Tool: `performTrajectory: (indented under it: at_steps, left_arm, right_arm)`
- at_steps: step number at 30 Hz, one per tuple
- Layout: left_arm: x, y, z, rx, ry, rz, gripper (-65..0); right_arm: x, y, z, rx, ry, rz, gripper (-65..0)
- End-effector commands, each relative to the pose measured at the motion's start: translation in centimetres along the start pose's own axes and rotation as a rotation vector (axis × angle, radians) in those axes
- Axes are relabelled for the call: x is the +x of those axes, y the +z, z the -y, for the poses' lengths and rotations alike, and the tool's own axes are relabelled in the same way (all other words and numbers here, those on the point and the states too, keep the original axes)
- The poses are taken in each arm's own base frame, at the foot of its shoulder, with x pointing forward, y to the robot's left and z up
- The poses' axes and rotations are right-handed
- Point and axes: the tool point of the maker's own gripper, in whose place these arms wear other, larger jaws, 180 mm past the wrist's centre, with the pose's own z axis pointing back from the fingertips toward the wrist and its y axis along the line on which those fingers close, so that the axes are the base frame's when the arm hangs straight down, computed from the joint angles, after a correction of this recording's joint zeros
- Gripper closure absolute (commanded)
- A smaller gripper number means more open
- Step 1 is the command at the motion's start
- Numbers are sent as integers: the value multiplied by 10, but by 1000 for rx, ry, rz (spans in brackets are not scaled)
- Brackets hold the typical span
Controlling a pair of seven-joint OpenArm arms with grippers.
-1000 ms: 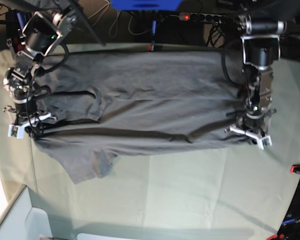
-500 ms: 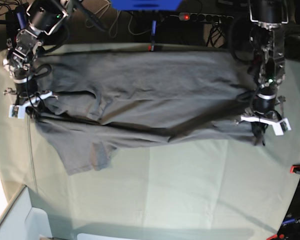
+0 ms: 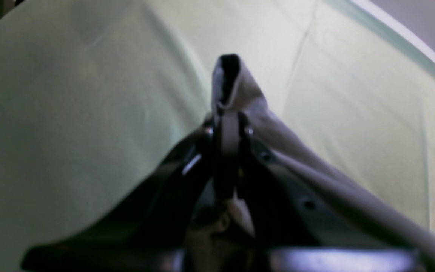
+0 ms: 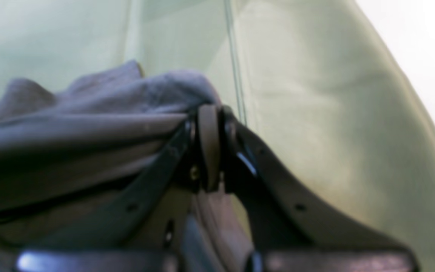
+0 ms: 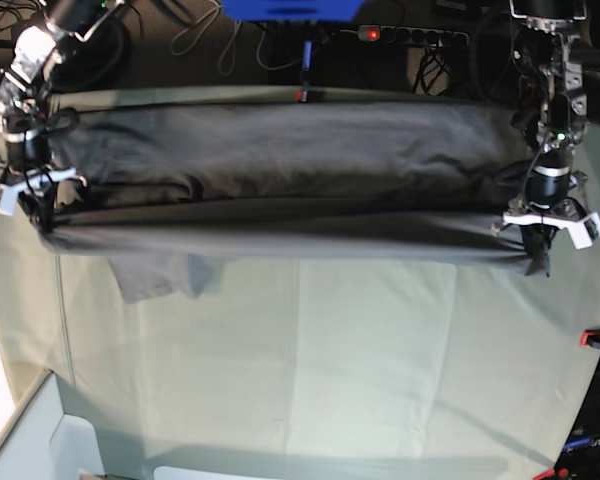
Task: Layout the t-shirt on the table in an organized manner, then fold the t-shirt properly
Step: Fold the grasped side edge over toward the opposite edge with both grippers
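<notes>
T-shirt point(image 5: 280, 180) spans both arms in base; wrist views show pinched corners.

One t-shirt point(image 5: 280, 180), one table point(image 5: 380, 370), two arms, two red-orange clips at the table's right edge

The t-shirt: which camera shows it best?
The base view: the t-shirt's near edge is stretched between both arms over the table, the rest still lying on it. The left wrist view shows only a pinched corner; the right wrist view shows only a bunched end.
</notes>
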Motion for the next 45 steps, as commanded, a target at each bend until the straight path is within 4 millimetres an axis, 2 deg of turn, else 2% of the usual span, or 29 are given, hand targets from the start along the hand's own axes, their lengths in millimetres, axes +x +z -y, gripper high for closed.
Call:
performTrajectory:
  at_steps: [1,5,13,20,23,26,28,32,35,40,43,45]
  left_arm:
    - [20,0,-1,-4,-7,61,0]
    - [14,12,-5,-3,-19,48,0]
    - [-22,41,-28,32,-9,-49,0]
    - [-34,53,-43,50,34,-94,0]
    - [-40,59,-47,58,30,-112,0]
    - [-43,61,-49,63,28,-119,0]
    - [-52,62,-57,84,30,-142,0]
    - [-66,61,-67,116,38,-174,0]
    - [-68,57,-67,119,44,-175,0]
    - [-68,52,-67,122,49,-173,0]
    - [-65,51,-66,119,50,-165,0]
    - [-60,47,-63,112,53,-152,0]
  right_arm:
    - [22,0,7,8,14,69,0]
    - [12,12,13,3,8,50,0]
    - [-11,34,25,-12,28,-18,0]
    - [-25,49,20,-14,24,-50,0]
    - [-20,55,15,-13,37,-38,0]
    - [-15,62,9,-9,52,-28,0]
    - [-15,68,7,-5,66,-32,0]
    - [-23,75,6,-5,65,-56,0]
    - [-31,80,3,6,67,-79,0]
    - [-56,80,-1,22,31,-139,0]
    - [-53,79,-2,23,33,-132,0]
    - [-43,72,-4,27,39,-103,0]
